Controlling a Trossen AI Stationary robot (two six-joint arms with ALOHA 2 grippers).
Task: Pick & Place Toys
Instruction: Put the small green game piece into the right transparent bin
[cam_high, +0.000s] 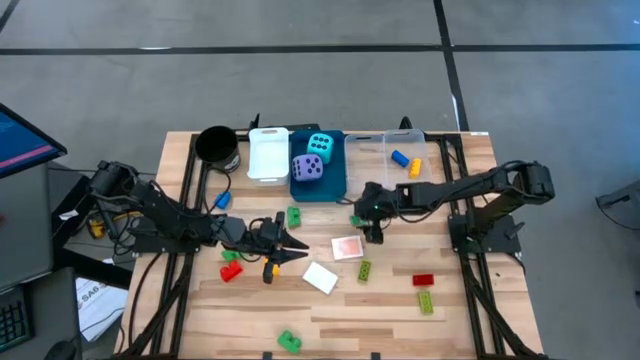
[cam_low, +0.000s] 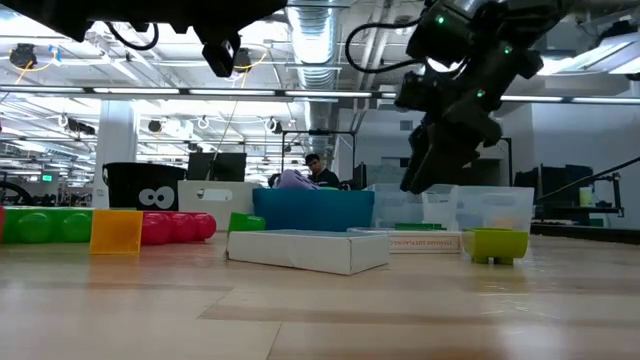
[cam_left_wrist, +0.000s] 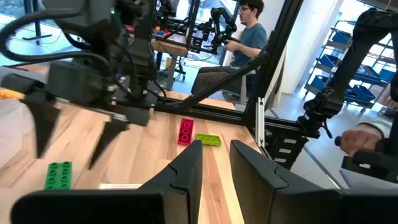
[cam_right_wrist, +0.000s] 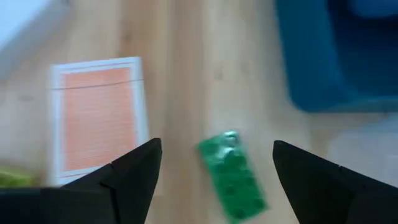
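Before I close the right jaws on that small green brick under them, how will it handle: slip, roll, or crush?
The green brick looks like hard moulded plastic, so it should stay stiff and not crush. It lies flat on the table, so rolling seems unlikely. Its smooth sides may slip or twist, since it sits skewed between the open right gripper jaws.

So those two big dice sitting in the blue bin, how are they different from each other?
The cyan die is a light blue-green, while the purple die is violet. The cyan die sits nearer the table's far edge; the purple die sits nearer the arms. The cyan die's top shows more pips than the purple die's top. Both have dark pips, look about the same size, and lie together in the blue bin.
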